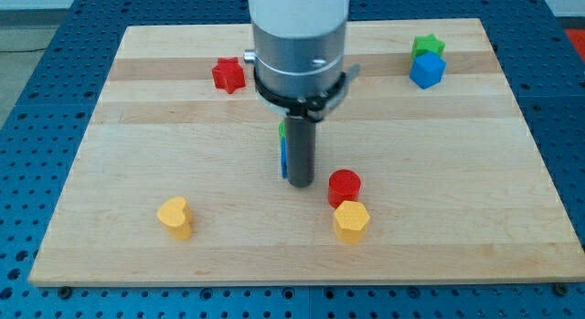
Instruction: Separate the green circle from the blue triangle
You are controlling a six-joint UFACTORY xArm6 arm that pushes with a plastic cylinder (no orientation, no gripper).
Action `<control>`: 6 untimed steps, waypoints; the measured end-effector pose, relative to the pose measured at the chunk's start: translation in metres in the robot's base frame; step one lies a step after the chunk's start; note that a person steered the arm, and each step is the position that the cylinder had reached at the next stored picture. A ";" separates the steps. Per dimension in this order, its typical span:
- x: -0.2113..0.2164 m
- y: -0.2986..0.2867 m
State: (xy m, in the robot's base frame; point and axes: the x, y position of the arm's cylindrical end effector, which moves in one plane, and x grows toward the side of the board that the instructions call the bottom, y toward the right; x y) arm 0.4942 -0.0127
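My tip [301,183] rests on the wooden board [137,127] near its middle. The rod hides most of two blocks right behind it: a sliver of the green circle [282,130] shows at the rod's left edge, with a sliver of the blue triangle [284,160] just below it. The two appear to touch each other and the rod. Their shapes cannot be made out here.
A red star [228,75] lies at the upper left. A green star [426,47] touches a blue cube [427,70] at the upper right. A red cylinder [345,186] sits above a yellow hexagon [351,220] right of my tip. A yellow heart [175,217] lies at the lower left.
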 end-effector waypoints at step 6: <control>-0.040 -0.048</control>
